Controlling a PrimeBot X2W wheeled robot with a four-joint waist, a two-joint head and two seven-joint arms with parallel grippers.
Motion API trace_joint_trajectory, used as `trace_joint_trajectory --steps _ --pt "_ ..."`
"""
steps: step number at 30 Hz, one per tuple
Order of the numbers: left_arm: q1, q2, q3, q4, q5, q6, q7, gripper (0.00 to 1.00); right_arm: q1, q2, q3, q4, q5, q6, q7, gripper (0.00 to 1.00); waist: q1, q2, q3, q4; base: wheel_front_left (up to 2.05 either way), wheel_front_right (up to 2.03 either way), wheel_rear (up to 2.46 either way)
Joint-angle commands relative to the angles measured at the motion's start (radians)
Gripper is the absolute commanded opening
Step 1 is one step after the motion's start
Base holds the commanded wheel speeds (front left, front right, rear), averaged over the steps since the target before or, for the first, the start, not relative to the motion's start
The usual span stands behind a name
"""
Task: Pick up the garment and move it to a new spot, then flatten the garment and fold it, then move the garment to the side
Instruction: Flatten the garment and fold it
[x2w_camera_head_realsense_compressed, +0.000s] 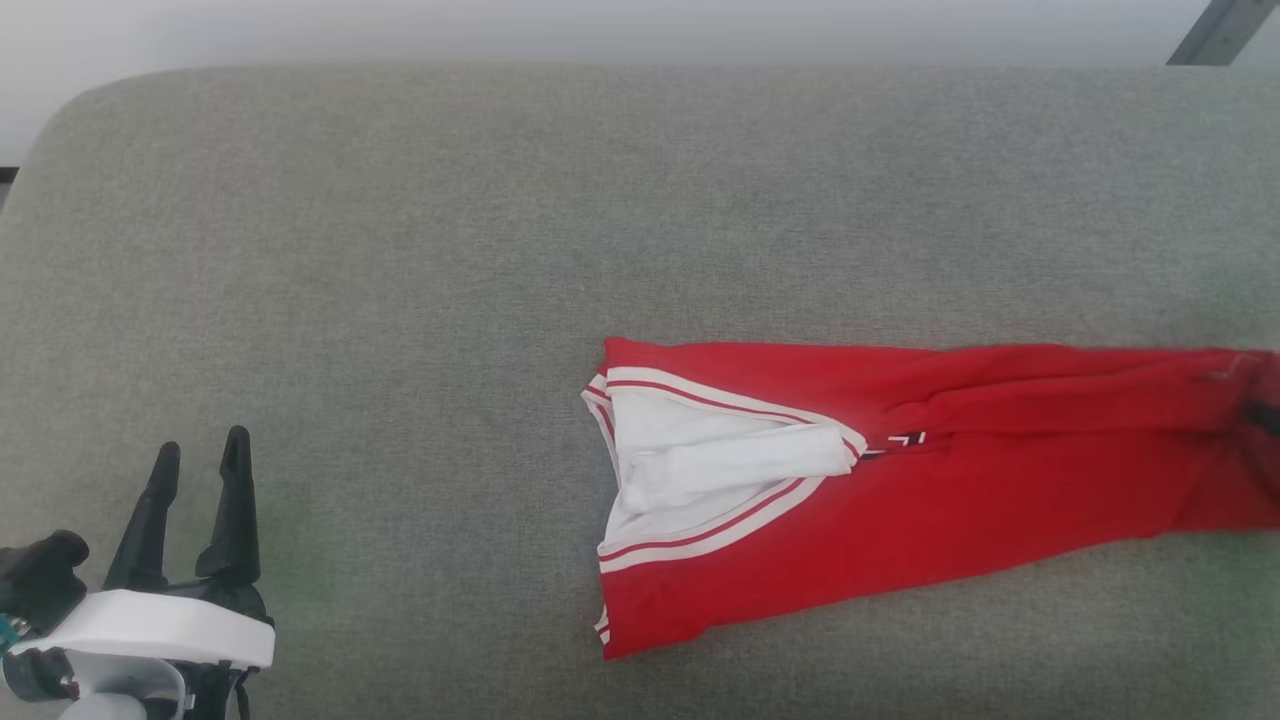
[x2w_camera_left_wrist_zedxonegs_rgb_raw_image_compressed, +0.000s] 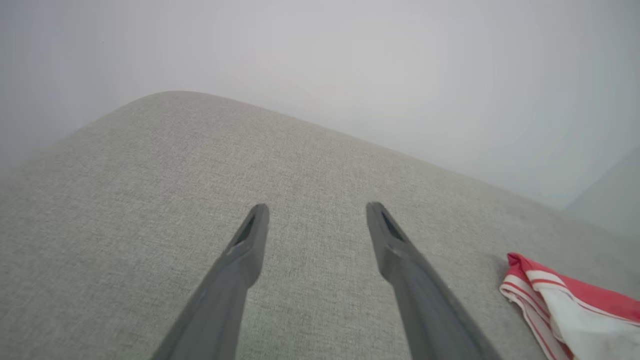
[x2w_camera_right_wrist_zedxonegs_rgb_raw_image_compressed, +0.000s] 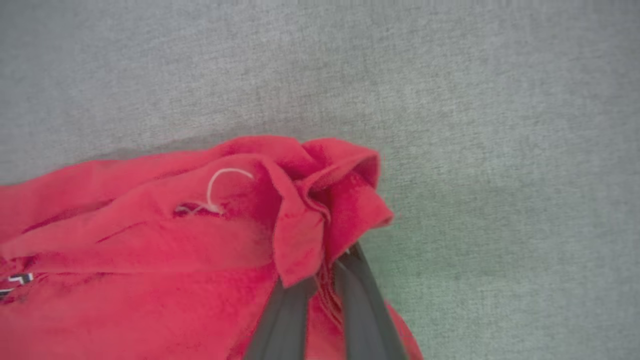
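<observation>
The red garment (x2w_camera_head_realsense_compressed: 900, 500) lies stretched out sideways on the grey cushion. Its white sleeve and striped trim (x2w_camera_head_realsense_compressed: 700, 460) face the middle, and its other end runs to the right edge of the head view. In the right wrist view my right gripper (x2w_camera_right_wrist_zedxonegs_rgb_raw_image_compressed: 327, 272) is shut on a bunched fold of the garment (x2w_camera_right_wrist_zedxonegs_rgb_raw_image_compressed: 150, 240), red cloth pinched between the two dark fingers. My left gripper (x2w_camera_head_realsense_compressed: 203, 443) stands open at the lower left, well clear of the cloth. The left wrist view shows that gripper (x2w_camera_left_wrist_zedxonegs_rgb_raw_image_compressed: 317, 207) with its fingers spread above bare cushion, with the garment's striped edge (x2w_camera_left_wrist_zedxonegs_rgb_raw_image_compressed: 530, 290) off to the right.
The grey upholstered cushion (x2w_camera_head_realsense_compressed: 400, 250) spreads wide to the left and behind the garment, with a rounded far-left corner. A pale wall lies beyond its far edge. A grey metal strut (x2w_camera_head_realsense_compressed: 1220, 30) shows at the top right.
</observation>
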Motion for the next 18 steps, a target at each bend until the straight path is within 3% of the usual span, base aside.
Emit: trace_joint_trajectory --steps 1,9,18 --pt "-0.004 -0.001 0.007 -0.001 0.01 -0.005 -0.004 1.0 0.005 0.012 0.023 -0.035 0.026 0.0 0.006 0.0 0.0 -0.0001 -0.004 -0.002 0.0 0.0 0.0" --pt "0.022 -0.012 0.029 -0.015 0.02 -0.009 -0.004 1.0 0.096 0.075 0.143 -0.337 0.164 -0.001 0.077 0.0 0.0 -0.0001 -0.028 -0.011 0.0 0.0 0.0" --pt "0.007 -0.018 -0.009 -0.011 0.019 -0.01 -0.004 1.0 0.116 0.164 0.303 -0.51 0.204 -0.001 0.105 0.0 0.0 -0.0001 -0.048 0.032 0.0 0.0 0.0"
